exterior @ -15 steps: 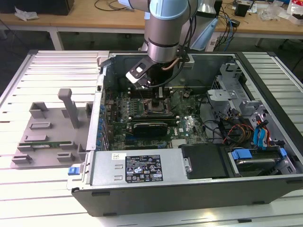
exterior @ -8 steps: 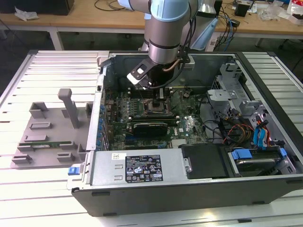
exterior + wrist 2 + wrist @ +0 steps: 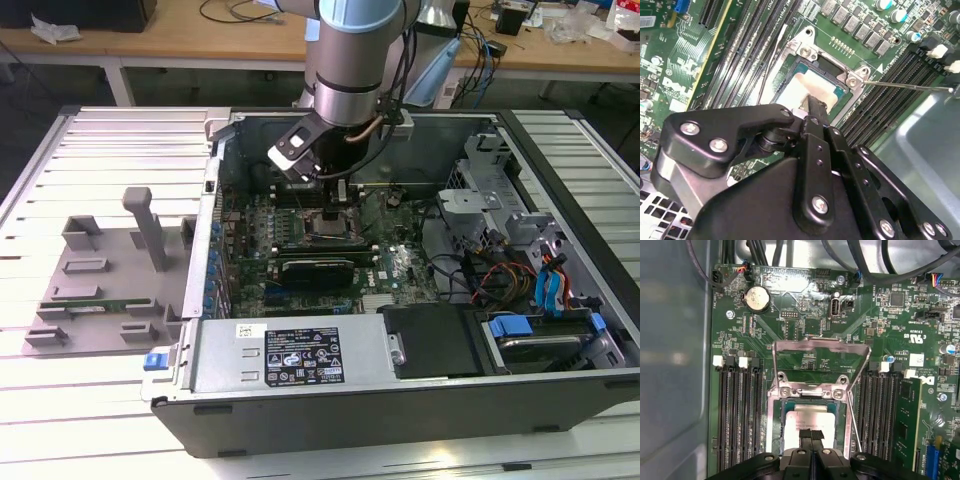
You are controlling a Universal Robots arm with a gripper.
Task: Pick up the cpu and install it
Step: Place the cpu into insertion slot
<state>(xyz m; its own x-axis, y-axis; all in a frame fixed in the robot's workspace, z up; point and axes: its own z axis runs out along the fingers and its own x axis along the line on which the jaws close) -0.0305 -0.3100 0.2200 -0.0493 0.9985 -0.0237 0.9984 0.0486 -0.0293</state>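
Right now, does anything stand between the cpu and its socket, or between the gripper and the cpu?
Nothing visible does. In the first wrist view the socket's metal cover stands swung open, and the cpu lies flat inside the socket frame, with the gripper right at its top face.

The arm (image 3: 355,50) points straight down, its fingers (image 3: 806,437) pressed tightly together.

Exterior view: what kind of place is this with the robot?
Probably a robotics lab or workshop: a robot arm reaches into an open computer case on a slatted metal table, with cable-strewn wooden workbenches behind.
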